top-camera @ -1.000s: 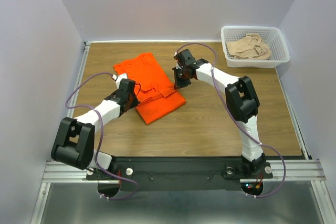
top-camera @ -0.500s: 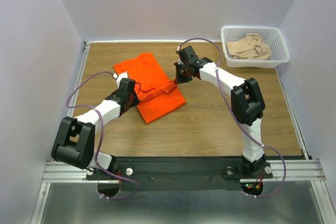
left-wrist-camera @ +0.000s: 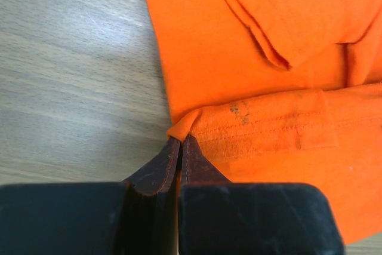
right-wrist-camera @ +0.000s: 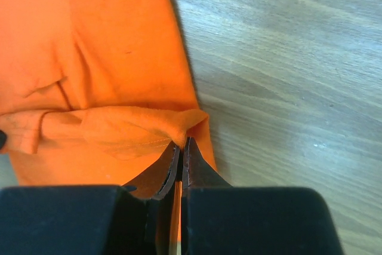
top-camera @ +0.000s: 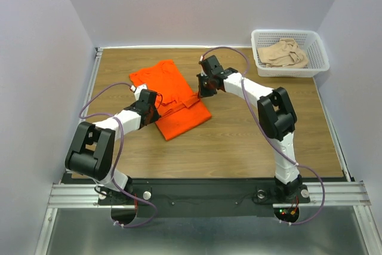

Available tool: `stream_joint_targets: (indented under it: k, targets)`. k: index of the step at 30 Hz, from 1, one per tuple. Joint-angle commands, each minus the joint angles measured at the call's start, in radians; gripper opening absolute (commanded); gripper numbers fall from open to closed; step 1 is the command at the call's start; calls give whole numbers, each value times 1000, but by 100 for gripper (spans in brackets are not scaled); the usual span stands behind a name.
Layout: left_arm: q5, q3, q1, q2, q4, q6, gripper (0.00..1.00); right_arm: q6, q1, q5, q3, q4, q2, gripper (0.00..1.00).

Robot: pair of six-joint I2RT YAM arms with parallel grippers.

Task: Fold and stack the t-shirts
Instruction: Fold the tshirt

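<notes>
Folding is under way on the orange t-shirt (top-camera: 176, 103) only. It lies on the tabletop (top-camera: 250, 141) left of centre, partly doubled over itself, with a band of hem running across its middle. Your left fingers (left-wrist-camera: 156, 171) are pinched together on the left end of that band. Your right fingers (right-wrist-camera: 197, 171) are pinched together on its right end, so the two arms hold one fold edge between them.

I judge this a mid-fold: the shirt is not yet a tidy packet, and that edge has to be carried over and laid down. The beige t-shirt (top-camera: 285, 53) sits crumpled in the white basket (top-camera: 290, 71) at the far right corner, well apart from the orange one. It looks untouched, so you have yet to take it out, fold it and stack it with the first. Less than half of the job looks done.

Only the overhead view shows you both shirts, the basket and how the arms reach in from either side, but it cannot show the grip. The wrist views can: each shows cloth nipped at the very fingertips. The left one also shows stitching and a few brownish specks on the hem. Neither shows the basket.
</notes>
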Motion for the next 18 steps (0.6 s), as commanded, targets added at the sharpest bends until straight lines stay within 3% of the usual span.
stream_joint_targets:
  k: [1, 3, 5, 8, 9, 11, 12, 14, 18]
  targets:
    - [-54, 29, 5, 14, -41, -33, 0, -1, 2, 19, 52, 46, 28, 1]
    - [-52, 27, 5, 17, -33, -36, 0, -1, 2, 22, 56, 49, 38, 5]
    - [-51, 32, 5, 14, -32, -35, 5, -1, 2, 27, 59, 49, 38, 16]
    - [-57, 47, 5, -15, -52, -33, 29, 2, 3, 18, 42, 56, 0, 30]
    - [-55, 50, 5, -33, -56, -29, 42, 5, 3, 15, 35, 60, -15, 37]
    - [-65, 60, 5, -90, -70, -24, 55, -1, 14, 8, 6, 72, -63, 42]
    - [-72, 66, 5, -113, -76, -18, 69, -4, 28, 10, -4, 76, -77, 43]
    - [-74, 80, 5, -175, -108, -12, 77, -10, 44, 8, -39, 87, -112, 43]
    - [-63, 87, -9, -271, -164, -13, 79, -18, 113, 13, -106, 122, -152, 42]
